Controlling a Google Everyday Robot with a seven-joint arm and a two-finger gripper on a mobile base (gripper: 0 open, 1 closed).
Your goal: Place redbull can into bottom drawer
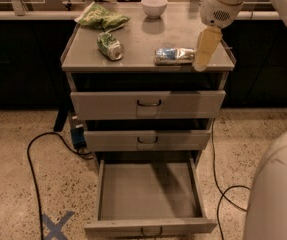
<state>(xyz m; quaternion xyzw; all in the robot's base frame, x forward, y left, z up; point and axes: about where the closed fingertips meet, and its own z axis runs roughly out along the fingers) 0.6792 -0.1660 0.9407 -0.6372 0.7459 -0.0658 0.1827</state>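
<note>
On the right of the grey metal worktop (pixel 133 39), the pale yellow tool (pixel 206 48) hangs just right of the slim silver-and-blue redbull can (pixel 174 55).
The can lies on its side; the tool's width I cannot tell. Straddle the can's narrow body at mid-length so it cannot roll, then carry it to the open deep grey bottom drawer (pixel 148 194), lowest of 3.

You see a silver and blue redbull can (pixel 174 55) on the grey tabletop (pixel 148 40), your pale yellow hand (pixel 201 65) just beside it; green can (pixel 110 46), green chip bag (pixel 101 18), white bowl (pixel 154 6), grey bottom drawer (pixel 148 191).
</note>
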